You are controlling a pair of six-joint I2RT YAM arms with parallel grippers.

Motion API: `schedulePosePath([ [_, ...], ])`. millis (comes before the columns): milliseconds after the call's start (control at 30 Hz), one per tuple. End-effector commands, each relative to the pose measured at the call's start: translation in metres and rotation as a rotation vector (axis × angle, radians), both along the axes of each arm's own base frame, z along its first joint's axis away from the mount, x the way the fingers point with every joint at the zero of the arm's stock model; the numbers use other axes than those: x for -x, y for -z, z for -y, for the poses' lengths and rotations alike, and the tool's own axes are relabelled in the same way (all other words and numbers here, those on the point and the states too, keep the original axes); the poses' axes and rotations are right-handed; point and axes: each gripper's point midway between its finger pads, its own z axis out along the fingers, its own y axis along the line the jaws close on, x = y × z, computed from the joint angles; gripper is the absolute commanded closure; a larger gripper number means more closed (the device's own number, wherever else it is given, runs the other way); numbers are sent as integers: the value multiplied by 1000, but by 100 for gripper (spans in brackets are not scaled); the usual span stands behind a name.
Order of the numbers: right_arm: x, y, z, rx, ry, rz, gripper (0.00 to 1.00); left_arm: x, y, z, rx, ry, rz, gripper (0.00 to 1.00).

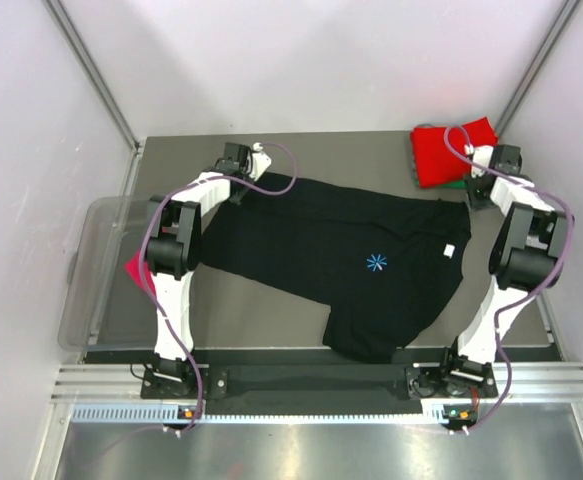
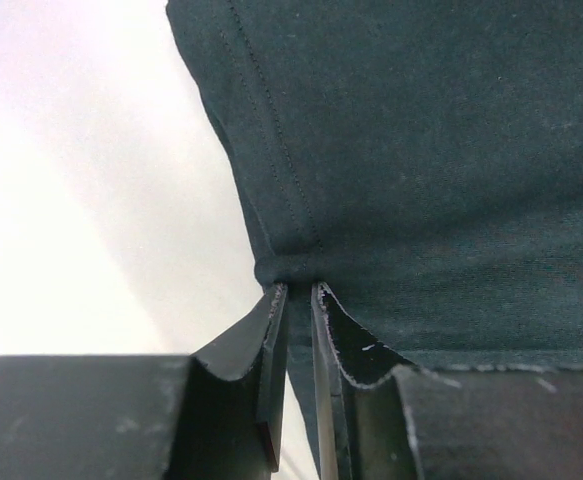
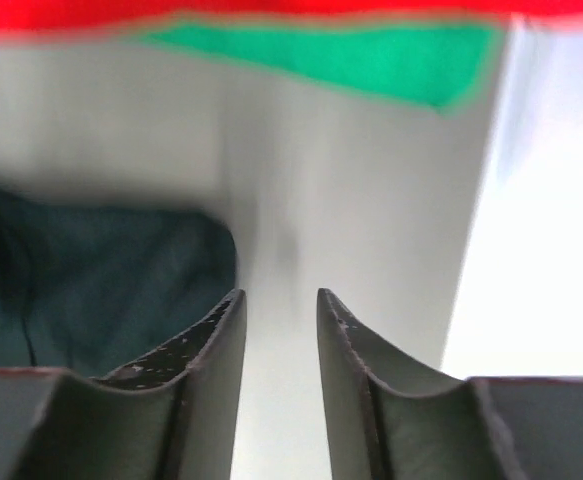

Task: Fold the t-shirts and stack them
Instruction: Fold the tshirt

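Grey tabletop (image 1: 351,155) carries the black t-shirt (image 1: 311,240), soft knit spread flat, with its light-blue starburst (image 1: 376,263) and white neck tag (image 1: 450,250), unreadable from here, facing up. My left gripper (image 2: 296,290) is slightly open at its stitched hem. My right gripper (image 3: 279,300) stands slightly parted and empty near the folded red shirt (image 1: 451,155), which lies atop the green shirt (image 3: 371,55).

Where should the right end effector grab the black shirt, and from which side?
Probably pinch the black shirt's far-right corner, coming in from its right: that edge lies flat nearest the right end effector, opposite the left end effector's corner.
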Motion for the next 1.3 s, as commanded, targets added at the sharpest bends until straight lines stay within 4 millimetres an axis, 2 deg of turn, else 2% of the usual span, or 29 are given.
schedulePosePath([
  [0, 12, -108, 20, 135, 46, 219, 64, -16, -39, 0, 53, -34, 98, 79],
  [67, 23, -123, 7, 124, -24, 246, 63, -13, -46, 3, 68, -34, 104, 79],
  [100, 34, -144, -4, 115, -68, 278, 63, -13, -49, 5, 77, -38, 108, 79],
  [133, 38, -150, -14, 97, -115, 288, 63, -11, -55, 6, 83, -37, 113, 79],
  [167, 47, -147, -35, 30, -203, 279, 63, -9, -55, 9, 90, -30, 107, 79],
  [200, 55, -158, -48, 0, -257, 303, 63, -7, -55, 12, 98, -28, 105, 79],
  [233, 61, -156, -65, -52, -321, 294, 64, -4, -56, 13, 101, -25, 101, 79],
  [267, 76, -146, -94, -147, -441, 256, 64, -1, -53, 14, 105, -22, 86, 79],
  [300, 81, -141, -114, -179, -510, 236, 65, 0, -53, 16, 116, -25, 83, 79],
  [400, 102, -112, -150, -223, -653, 146, 67, 4, -51, 16, 121, -34, 74, 79],
  [433, 104, -105, -165, -225, -715, 129, 67, 3, -53, 16, 118, -36, 78, 79],
  [500, 109, -91, -182, -252, -762, 86, 67, 3, -52, 14, 111, -39, 80, 80],
  [833, 100, -59, -209, -333, -806, 7, 63, 5, -31, 13, 102, -57, 34, 80],
  [1100, 98, -39, -214, -318, -792, -19, 63, 2, -12, 15, 103, -73, -13, 81],
  [1267, 100, -33, -212, -303, -776, -22, 62, 4, -10, 12, 90, -84, -17, 81],
])
